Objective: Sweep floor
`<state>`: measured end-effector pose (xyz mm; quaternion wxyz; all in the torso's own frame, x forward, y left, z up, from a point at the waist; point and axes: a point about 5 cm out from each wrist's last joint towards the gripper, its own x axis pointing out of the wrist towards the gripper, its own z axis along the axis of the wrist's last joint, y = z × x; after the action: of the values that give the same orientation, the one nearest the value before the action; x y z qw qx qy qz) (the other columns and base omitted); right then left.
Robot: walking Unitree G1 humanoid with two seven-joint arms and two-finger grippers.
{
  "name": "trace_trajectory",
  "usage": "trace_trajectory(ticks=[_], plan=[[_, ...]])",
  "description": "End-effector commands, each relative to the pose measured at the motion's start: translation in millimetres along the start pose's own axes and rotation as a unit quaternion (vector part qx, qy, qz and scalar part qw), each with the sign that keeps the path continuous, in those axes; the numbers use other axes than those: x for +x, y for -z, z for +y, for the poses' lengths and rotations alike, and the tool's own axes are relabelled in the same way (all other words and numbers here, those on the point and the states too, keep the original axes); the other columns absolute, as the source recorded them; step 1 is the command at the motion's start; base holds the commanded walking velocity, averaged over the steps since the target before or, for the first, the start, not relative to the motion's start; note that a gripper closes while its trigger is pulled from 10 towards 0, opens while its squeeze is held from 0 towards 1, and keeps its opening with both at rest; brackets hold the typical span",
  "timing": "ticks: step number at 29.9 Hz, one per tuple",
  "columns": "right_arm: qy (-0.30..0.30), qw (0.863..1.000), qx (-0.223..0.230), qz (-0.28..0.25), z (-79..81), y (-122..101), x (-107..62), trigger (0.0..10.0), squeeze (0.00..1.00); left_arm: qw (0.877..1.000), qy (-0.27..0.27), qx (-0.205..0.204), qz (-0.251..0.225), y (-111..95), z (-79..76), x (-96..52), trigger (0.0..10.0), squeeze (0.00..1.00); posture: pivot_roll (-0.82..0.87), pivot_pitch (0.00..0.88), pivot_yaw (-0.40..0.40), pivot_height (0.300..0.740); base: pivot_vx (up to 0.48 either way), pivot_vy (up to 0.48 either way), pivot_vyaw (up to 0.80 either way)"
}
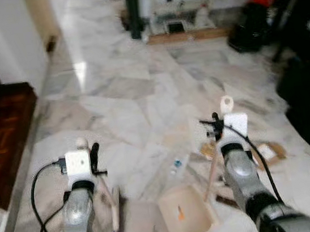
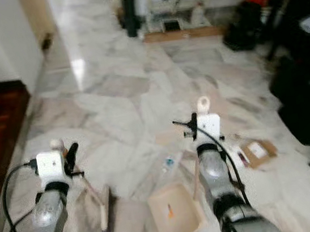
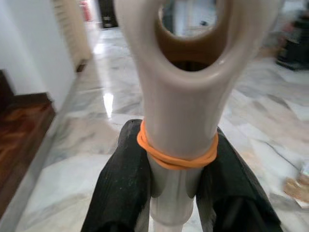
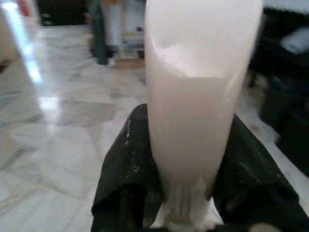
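Gripping broom handle (image 3: 176,111) near its hanging-hole end, our left gripper (image 3: 176,193) clamped below orange rubber band (image 3: 176,153); broom head (image 1: 115,210) on marble floor (image 1: 124,97). Right gripper (image 4: 186,193) clenched on dustpan handle (image 4: 193,111) — dustpan (image 1: 186,213) resting beside small debris (image 1: 176,163). We judge both tools light, stiff, smooth plastic — hold near top.

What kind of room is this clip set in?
Probably a home hallway or living area: a polished marble floor, a dark wooden step on the left, and household clutter against the far wall.
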<state>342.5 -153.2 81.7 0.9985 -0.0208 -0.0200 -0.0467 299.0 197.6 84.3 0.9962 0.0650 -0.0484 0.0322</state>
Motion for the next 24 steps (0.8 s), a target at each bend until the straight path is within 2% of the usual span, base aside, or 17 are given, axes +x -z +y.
trace_trajectory(ticks=[1, 24], plan=[[0.011, 1.000, 0.005, -0.013, -5.9, -5.1, 2.3, 10.0, 0.00, 1.000, 0.006, -0.001, -0.020, -7.0, -4.4, 2.7, 10.0, 0.00, 0.07, 0.053, -0.013, 0.740, 0.000, 0.000, -0.78], [0.006, 1.000, 0.004, -0.012, -3.2, -3.6, 0.8, 10.0, 0.00, 1.000, 0.014, -0.007, -0.020, -6.3, -9.1, 2.5, 10.0, 0.00, 0.07, 0.022, -0.008, 0.740, 0.000, 0.000, -0.78]])
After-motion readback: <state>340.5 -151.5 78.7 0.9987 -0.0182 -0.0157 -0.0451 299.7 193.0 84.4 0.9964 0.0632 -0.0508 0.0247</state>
